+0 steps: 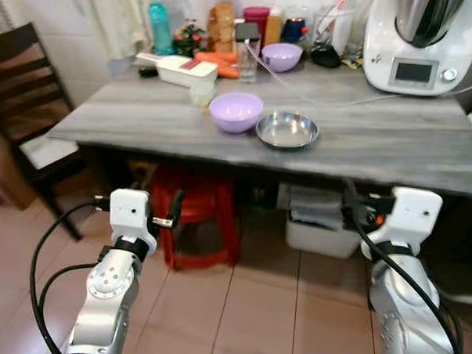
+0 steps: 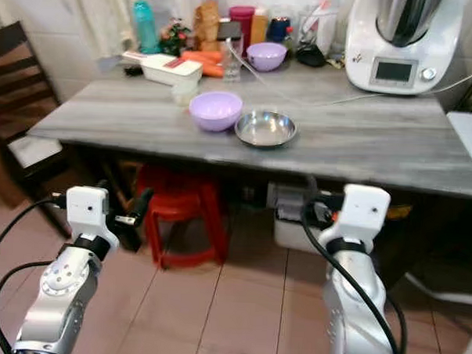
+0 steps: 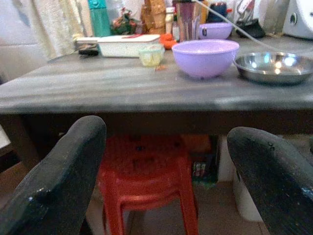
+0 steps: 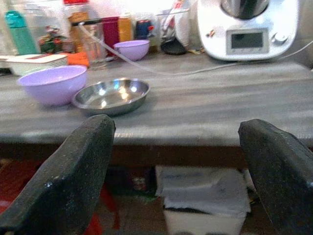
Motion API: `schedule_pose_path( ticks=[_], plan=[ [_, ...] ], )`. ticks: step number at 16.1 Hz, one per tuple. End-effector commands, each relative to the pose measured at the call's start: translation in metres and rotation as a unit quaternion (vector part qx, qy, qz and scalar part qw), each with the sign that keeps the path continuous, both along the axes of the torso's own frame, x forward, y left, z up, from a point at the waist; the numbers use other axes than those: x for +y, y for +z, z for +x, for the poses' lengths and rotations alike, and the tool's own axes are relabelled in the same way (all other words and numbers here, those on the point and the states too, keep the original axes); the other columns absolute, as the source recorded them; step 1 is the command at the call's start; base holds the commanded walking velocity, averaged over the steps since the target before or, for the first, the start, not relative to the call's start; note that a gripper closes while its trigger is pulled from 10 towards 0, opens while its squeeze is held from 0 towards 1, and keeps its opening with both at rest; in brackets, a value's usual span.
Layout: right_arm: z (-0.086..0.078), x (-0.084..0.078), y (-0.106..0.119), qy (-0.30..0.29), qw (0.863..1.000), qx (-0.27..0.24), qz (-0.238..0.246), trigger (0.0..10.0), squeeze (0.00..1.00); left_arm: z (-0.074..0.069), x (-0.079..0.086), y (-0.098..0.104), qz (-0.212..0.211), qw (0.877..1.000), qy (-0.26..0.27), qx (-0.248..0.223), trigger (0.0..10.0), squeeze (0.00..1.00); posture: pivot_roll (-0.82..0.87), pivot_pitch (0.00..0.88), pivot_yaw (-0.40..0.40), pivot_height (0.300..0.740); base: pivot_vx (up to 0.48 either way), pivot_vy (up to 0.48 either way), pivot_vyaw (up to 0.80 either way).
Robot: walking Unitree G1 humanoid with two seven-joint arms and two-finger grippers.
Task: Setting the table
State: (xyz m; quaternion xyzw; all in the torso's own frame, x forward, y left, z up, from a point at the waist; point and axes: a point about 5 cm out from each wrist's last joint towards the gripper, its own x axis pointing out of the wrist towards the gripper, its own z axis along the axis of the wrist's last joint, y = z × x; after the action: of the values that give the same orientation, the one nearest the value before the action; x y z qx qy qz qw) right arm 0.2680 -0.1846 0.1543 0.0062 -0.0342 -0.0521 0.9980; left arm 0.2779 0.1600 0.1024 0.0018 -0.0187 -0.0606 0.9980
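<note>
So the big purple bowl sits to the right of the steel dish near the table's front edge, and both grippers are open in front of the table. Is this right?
Not quite. In the left eye view the big purple bowl sits to the left of the steel dish, not the right. The rest holds: both lie near the table's front edge, and the left gripper and right gripper are open in front of it.

Table edge (image 1: 221, 149) hides part of the red stool's (image 1: 199, 203) top.
</note>
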Motion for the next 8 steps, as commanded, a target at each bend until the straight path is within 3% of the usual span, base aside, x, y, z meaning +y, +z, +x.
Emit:
schedule_pose_path(
  ticks=[1, 5, 8],
  plan=[
    [0.0, 0.0, -0.005, 0.001, 1.0, 0.012, 0.003, 10.0, 0.0, 0.001, -0.001, 0.0, 0.008, 1.0, -0.003, 0.0, 10.0, 0.0, -0.15, 0.028, 0.07, 0.74, -0.296, 0.0, 0.0],
    [0.001, 0.01, -0.012, 0.035, 0.999, 0.036, 0.005, 10.0, 0.0, 0.002, -0.002, 0.0, 0.006, 1.0, -0.005, -0.003, 10.0, 0.0, -0.15, 0.028, 0.068, 0.74, -0.289, 0.0, 0.0],
    [0.0, 0.013, -0.015, 0.036, 0.999, 0.032, 0.008, 10.0, 0.0, 0.004, -0.007, 0.005, -0.004, 1.0, -0.022, -0.022, 10.0, 0.0, -0.15, 0.026, 0.078, 0.74, 0.0, 0.0, 0.0]
  ],
)
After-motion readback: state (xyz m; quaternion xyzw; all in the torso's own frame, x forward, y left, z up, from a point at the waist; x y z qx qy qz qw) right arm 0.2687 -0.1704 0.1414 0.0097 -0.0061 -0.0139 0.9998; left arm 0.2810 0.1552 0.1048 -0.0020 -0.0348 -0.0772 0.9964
